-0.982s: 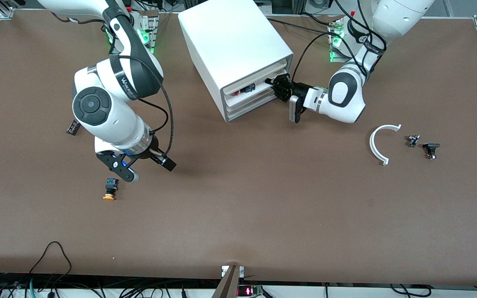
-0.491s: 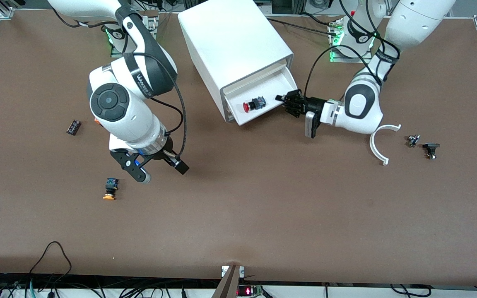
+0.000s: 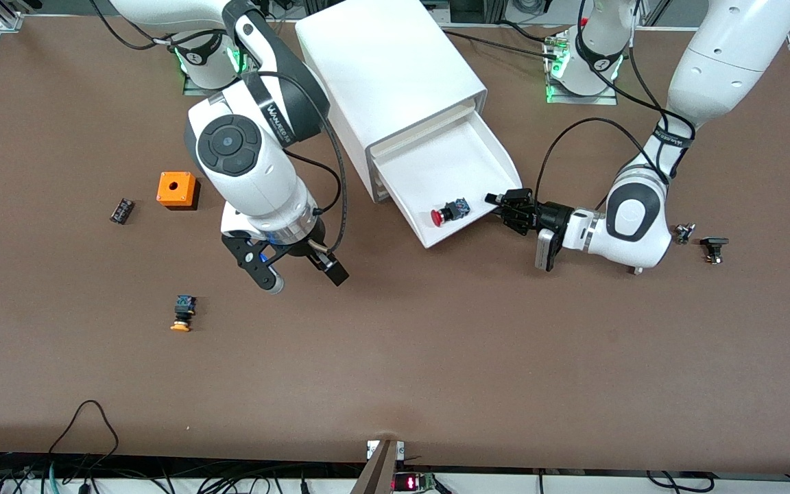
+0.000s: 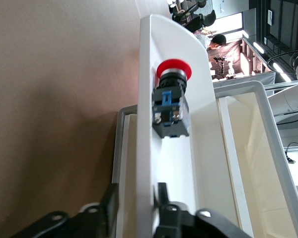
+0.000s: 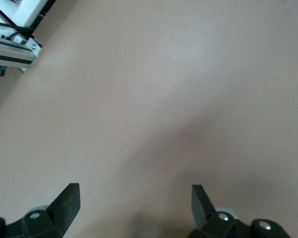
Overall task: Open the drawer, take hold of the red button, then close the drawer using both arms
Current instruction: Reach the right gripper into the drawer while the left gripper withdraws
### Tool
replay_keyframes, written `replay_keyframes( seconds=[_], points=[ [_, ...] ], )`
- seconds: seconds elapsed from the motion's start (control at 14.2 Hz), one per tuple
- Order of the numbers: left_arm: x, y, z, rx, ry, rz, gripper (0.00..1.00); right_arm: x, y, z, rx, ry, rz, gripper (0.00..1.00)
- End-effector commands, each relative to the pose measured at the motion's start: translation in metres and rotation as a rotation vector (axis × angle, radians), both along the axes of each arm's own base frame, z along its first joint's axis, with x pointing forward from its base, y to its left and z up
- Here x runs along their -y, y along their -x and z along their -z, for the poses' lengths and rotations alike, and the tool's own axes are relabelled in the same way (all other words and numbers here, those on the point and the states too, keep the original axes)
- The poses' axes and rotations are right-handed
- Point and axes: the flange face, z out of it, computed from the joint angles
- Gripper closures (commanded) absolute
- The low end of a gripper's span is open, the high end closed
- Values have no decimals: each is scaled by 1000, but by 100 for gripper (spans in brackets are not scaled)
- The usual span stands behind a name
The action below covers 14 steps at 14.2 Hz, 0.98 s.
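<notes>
The white cabinet (image 3: 388, 68) has its top drawer (image 3: 467, 154) pulled far out toward the front camera. The red-capped button (image 3: 448, 212) lies in the drawer just inside its front wall, and shows in the left wrist view (image 4: 171, 94). My left gripper (image 3: 499, 202) is letting go of the front wall at the corner toward the left arm's end; its fingers (image 4: 161, 198) straddle that wall (image 4: 146, 148). My right gripper (image 3: 306, 281) hangs open and empty over bare table beside the drawer, toward the right arm's end. The right wrist view (image 5: 135, 191) shows mostly table.
An orange cube with a hole (image 3: 176, 189), a small black part (image 3: 121, 210) and an orange-capped button (image 3: 182, 314) lie toward the right arm's end. Two small dark parts (image 3: 683, 233) (image 3: 713, 247) lie toward the left arm's end, beside the left arm's wrist.
The left gripper has pulled the drawer from nearly shut to far out, and the button came with it. The right arm has moved toward the cabinet, uncovering the orange cube.
</notes>
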Motion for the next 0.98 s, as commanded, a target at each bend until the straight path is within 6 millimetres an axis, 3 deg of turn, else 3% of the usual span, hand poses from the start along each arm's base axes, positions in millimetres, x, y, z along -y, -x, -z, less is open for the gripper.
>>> replay_keyframes(
  seconds=[0.0, 0.14, 0.42, 0.63, 0.91],
  points=[
    [-3, -12, -11, -30, -37, 41, 0, -29, 8, -12, 27, -46, 30, 1],
    [-7, -23, -34, -91, -120, 92, 0, -45, 18, -16, 31, -59, 42, 1],
    [-20, -55, -99, -191, -372, 150, 0, -72, 34, -18, 24, -121, 85, 1],
    [-28, -63, -144, -224, -542, 92, 0, -89, 43, -12, 1, -159, 86, 1],
    [-24, -79, -210, -163, -907, -9, 0, -114, 56, -9, -6, -226, 75, 1]
  ],
)
